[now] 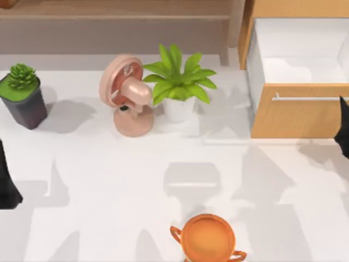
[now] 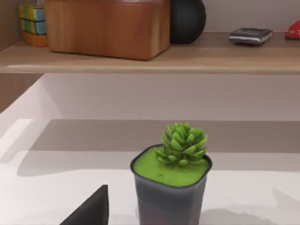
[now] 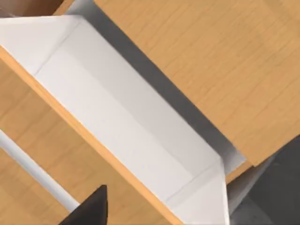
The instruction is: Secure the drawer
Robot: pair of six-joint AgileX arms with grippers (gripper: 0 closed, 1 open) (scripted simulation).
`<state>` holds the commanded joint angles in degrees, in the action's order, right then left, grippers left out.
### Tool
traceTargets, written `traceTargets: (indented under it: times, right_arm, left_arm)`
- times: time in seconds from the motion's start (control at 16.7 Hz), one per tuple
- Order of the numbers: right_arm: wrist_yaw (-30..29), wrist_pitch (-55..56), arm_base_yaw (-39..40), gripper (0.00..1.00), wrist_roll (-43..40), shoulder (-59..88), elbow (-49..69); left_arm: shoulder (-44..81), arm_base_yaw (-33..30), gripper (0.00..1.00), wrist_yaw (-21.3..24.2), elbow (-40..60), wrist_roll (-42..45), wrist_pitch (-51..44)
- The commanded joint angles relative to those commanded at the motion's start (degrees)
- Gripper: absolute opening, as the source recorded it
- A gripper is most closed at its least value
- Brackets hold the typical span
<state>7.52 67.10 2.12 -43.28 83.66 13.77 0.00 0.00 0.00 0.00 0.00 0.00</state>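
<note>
One drawer [image 1: 297, 109] stands open, wooden front, silver handle [image 1: 308, 99], white walls.

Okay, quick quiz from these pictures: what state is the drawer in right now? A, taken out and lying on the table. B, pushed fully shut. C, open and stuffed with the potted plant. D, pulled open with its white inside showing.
D: the drawer stands pulled out at the top view's right, its white inner walls bare behind the wooden front and silver handle; the right gripper is just beside it.
</note>
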Motion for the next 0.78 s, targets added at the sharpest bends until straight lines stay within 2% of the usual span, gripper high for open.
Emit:
traceTargets:
  times: [0.24, 0.42, 0.6, 0.78]
  right_arm:
    - [-11.7, 17.7, 9.3, 1.0, -23.2, 12.3, -3.9]
    - [-20.4, 27.1, 14.2, 1.0, -36.2, 21.1, -3.6]
    - [-26.9, 32.3, 17.0, 1.0, -43.7, 27.4, -2.2]
    - [-29.2, 33.6, 17.7, 1.0, -45.8, 29.6, -1.5]
  left_arm:
    - [0.0, 0.0, 1.0, 0.0, 0.0, 0.0, 0.0]
    - [0.0, 0.0, 1.0, 0.0, 0.0, 0.0, 0.0]
    - [0.0, 0.0, 1.0, 0.0, 0.0, 0.0, 0.0]
    - [0.0, 0.0, 1.0, 0.0, 0.0, 0.0, 0.0]
